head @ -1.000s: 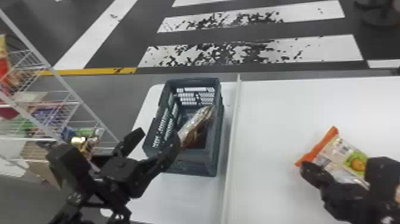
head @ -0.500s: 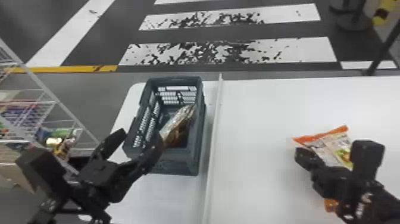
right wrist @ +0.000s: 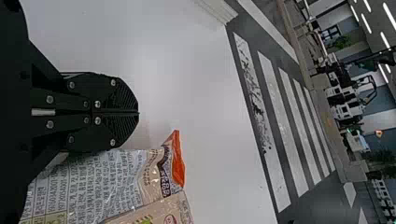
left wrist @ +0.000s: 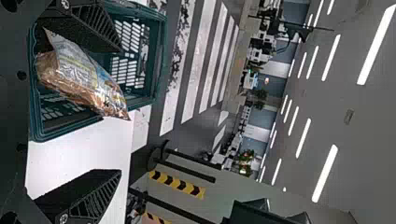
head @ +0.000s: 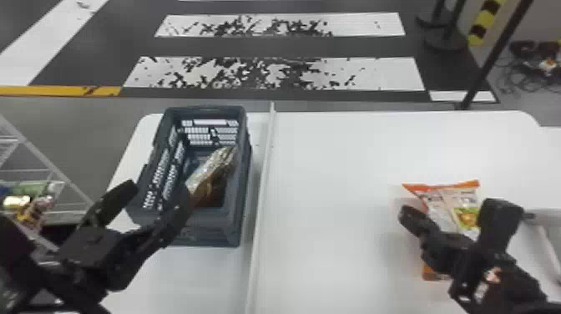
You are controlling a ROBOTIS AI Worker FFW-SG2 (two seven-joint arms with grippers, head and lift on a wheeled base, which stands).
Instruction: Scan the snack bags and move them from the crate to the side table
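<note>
White table [head: 334, 167]; crate [head: 211, 227] at its far left corner holds a snack bag [head: 213, 170], seemingly light, slippery, best pinched mid-body; my left gripper [head: 162, 188] spread, right gripper [right wrist: 138, 113] pressed together near the orange-ended bag [right wrist: 102, 184].

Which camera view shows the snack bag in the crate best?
The left wrist view: there the snack bag appears large, its silvery printed panel and coppery side both plain. The head view shows it smaller, from above, slanting inside the crate, near the left gripper.
</note>
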